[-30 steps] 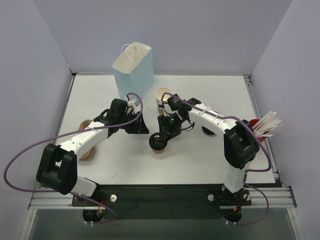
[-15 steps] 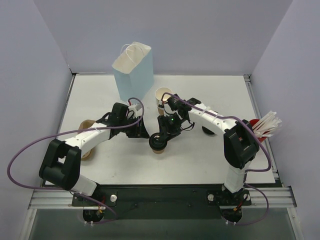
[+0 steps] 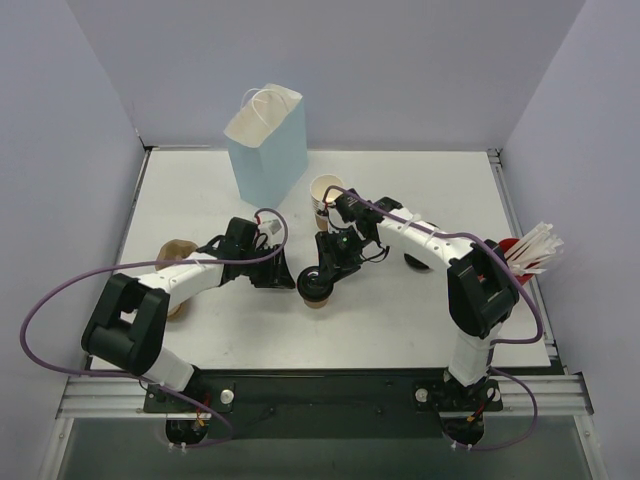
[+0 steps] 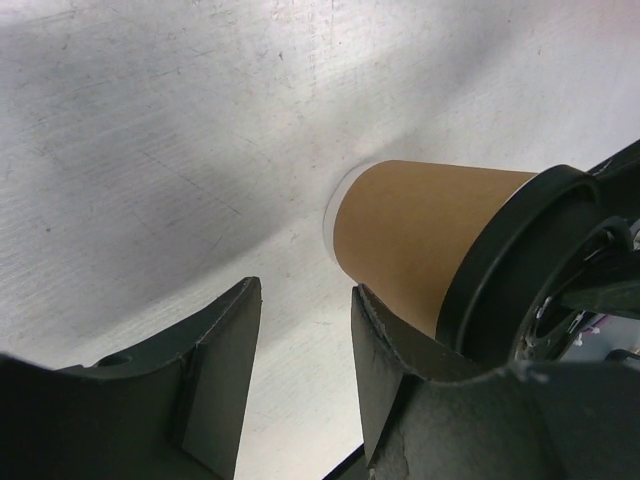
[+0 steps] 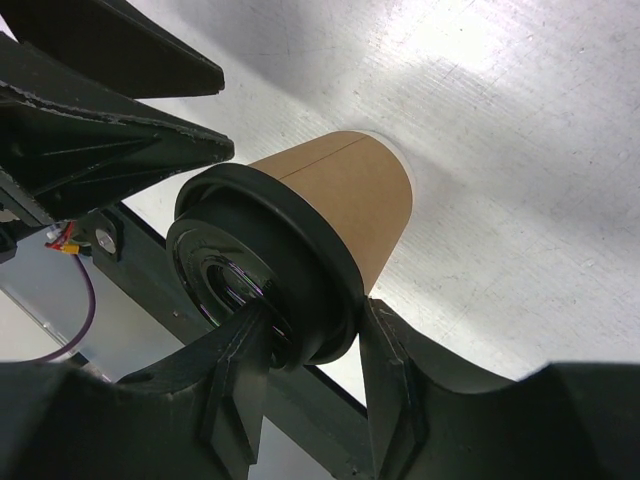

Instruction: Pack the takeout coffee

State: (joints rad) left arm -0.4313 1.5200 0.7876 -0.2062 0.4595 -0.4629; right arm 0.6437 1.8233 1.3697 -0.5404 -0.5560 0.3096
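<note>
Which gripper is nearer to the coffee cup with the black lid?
Right. The right gripper grips the takeout coffee by its lid; the left gripper stands open beside it, not around it.

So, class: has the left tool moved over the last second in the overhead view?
Yes. The left tool has slid down the view, away from the blue paper bag, closing on the lidded cup.
</note>
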